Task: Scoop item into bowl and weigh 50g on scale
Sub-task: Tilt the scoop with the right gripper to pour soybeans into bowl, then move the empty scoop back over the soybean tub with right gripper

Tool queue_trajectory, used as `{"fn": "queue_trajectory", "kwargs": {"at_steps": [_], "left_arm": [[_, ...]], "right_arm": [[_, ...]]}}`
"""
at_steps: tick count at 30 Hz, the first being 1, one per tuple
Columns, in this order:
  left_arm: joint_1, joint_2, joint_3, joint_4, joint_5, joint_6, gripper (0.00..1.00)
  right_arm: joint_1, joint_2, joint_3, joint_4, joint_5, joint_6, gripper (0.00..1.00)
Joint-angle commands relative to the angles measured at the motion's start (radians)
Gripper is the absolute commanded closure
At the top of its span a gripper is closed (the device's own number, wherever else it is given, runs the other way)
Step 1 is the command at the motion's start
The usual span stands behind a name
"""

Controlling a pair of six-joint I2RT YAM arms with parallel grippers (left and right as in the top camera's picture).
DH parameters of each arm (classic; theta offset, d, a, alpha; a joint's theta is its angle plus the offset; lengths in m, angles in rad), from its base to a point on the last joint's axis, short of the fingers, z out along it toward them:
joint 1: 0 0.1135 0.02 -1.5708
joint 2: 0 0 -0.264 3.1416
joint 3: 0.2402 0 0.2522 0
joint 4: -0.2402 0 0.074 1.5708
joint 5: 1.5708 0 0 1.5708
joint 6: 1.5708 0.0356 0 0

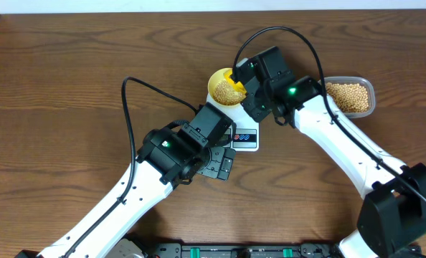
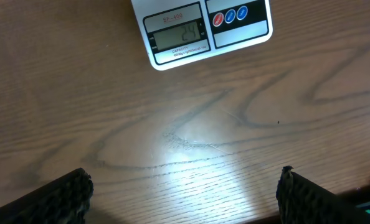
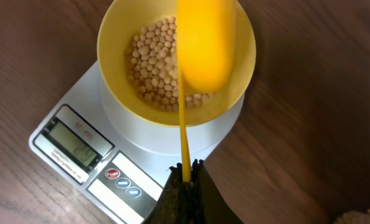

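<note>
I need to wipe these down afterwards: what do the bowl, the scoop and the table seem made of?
The bowl: likely plastic, smooth matte yellow, even colour, thin rim. The scoop: seemingly similar yellow plastic, thin flat handle. The table: wood or wood-look laminate; brown grain, soft sheen where light reflects.
</note>
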Motion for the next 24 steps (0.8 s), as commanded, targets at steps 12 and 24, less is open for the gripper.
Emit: {"fn": "queue_trajectory", "kwargs": {"at_steps": [12, 24], "left_arm": [[0.003, 0.006, 0.013, -0.003, -0.013, 0.009, 0.03], [0.003, 0.006, 0.013, -0.003, -0.013, 0.009, 0.03]], "right_arm": [[0.029, 0.003, 0.03, 0.015, 0.066, -0.019, 0.99], [-0.004, 0.002, 0.25, -0.146, 0.061, 0.094, 0.99]]}}
